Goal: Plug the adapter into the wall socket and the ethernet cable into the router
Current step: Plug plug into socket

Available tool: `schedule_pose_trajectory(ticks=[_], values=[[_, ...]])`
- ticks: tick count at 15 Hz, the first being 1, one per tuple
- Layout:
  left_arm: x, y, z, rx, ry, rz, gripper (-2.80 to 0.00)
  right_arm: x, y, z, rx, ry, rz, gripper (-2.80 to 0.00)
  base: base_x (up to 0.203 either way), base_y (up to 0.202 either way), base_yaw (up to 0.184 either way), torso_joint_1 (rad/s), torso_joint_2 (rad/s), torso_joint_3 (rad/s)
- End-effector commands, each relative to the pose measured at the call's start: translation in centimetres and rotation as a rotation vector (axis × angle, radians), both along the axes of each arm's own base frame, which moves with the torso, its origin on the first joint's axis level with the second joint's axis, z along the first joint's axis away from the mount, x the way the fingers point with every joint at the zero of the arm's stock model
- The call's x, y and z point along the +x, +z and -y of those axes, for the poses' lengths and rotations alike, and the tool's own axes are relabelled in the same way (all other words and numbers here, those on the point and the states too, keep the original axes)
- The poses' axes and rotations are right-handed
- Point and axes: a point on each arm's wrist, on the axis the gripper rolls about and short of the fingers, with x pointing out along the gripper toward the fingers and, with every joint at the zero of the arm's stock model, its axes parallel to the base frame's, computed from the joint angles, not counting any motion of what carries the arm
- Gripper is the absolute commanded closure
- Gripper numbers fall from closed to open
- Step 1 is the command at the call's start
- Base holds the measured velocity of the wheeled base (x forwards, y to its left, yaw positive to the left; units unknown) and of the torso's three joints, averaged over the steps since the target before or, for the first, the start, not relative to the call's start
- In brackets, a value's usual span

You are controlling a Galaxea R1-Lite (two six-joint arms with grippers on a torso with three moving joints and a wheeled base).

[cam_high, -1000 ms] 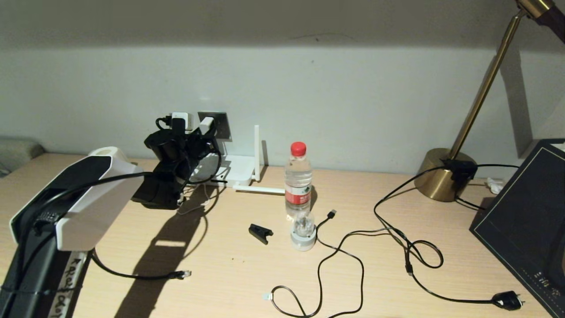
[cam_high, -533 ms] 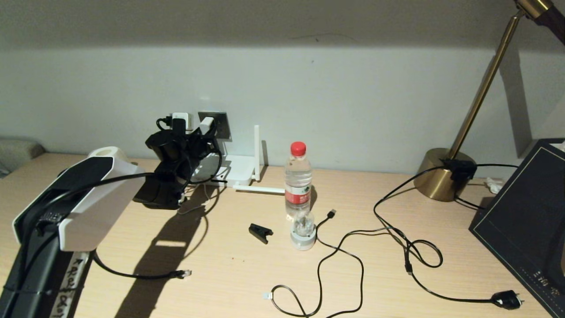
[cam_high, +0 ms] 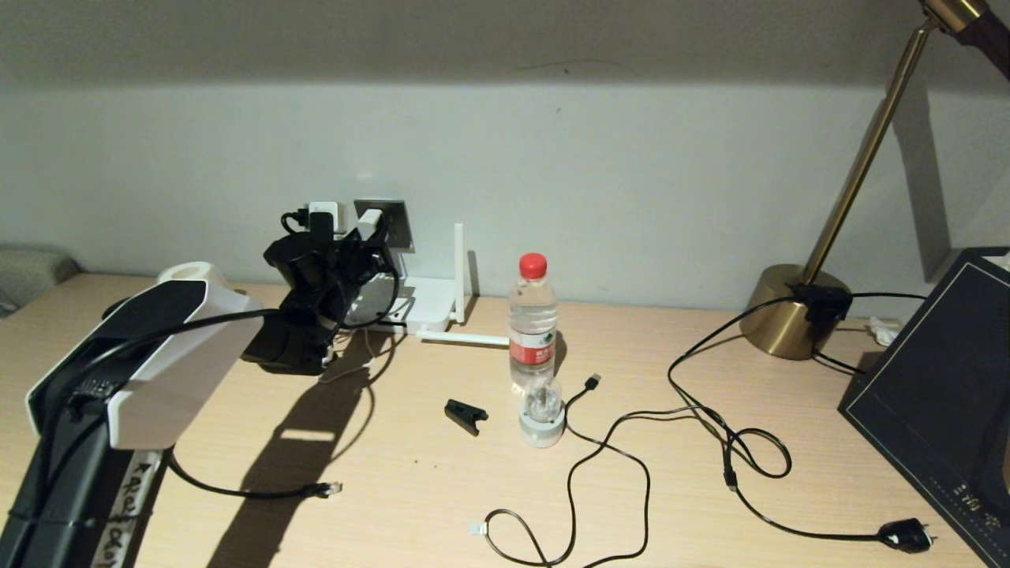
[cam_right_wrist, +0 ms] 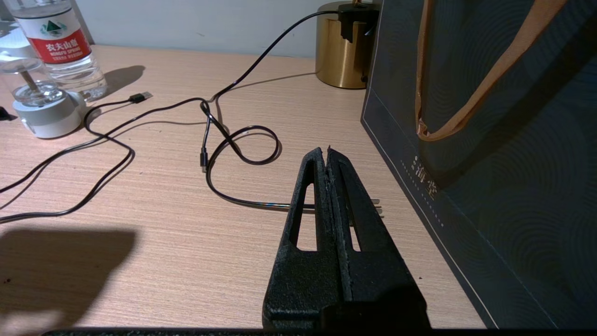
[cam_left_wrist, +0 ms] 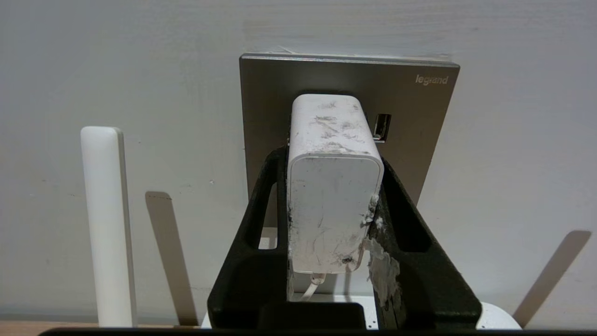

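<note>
left hand [cam_left_wrist: 333, 154]: clamped on adapter, one black finger [cam_left_wrist: 261, 224] each side, up at the wall, pointed at socket
adapter [cam_left_wrist: 333, 196]: white, scuffed, between the fingers, far end against socket face; can't tell if fully seated; thin white cord out the near end
socket [cam_left_wrist: 419, 121]: grey plate on wall, straight ahead of left hand, behind adapter
router [cam_high: 426, 304]: white, on tabletop just below and beside left hand, against wall; one antenna [cam_left_wrist: 107, 224] upright beside the hand, another lying flat
ethernet cable [cam_high: 237, 491]: black, on tabletop well behind left hand near the arm, clear connector [cam_high: 330, 489] lying loose, not in router
right hand [cam_right_wrist: 328, 156]: fingers pressed together, nothing held, low over tabletop [cam_right_wrist: 163, 224] beside dark bag [cam_right_wrist: 489, 163], well apart from socket
bottle [cam_high: 533, 323]: upright, red cap, mid tabletop, past router from left hand
lamp [cam_high: 793, 312]: brass base, far side near right hand
</note>
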Motion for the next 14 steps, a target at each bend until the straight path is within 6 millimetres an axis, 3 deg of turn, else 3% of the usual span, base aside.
schedule_pose_trajectory(ticks=[1, 7, 14], values=[[0.0, -0.2, 0.4, -0.011, -0.007, -0.002, 0.00, 0.3, -1.0, 0.0, 0.000, 0.001, -0.034, 0.00, 0.000, 0.000, 0.000, 0.000, 0.00, 0.000], [0.0, -0.2, 1.7, -0.078, 0.005, -0.023, 0.00, 0.3, -1.0, 0.0, 0.000, 0.001, -0.035, 0.00, 0.000, 0.000, 0.000, 0.000, 0.00, 0.000], [0.3, -0.4, 1.7, -0.080, 0.007, -0.015, 0.00, 0.3, -1.0, 0.0, 0.000, 0.001, -0.035, 0.00, 0.000, 0.000, 0.000, 0.000, 0.00, 0.000]])
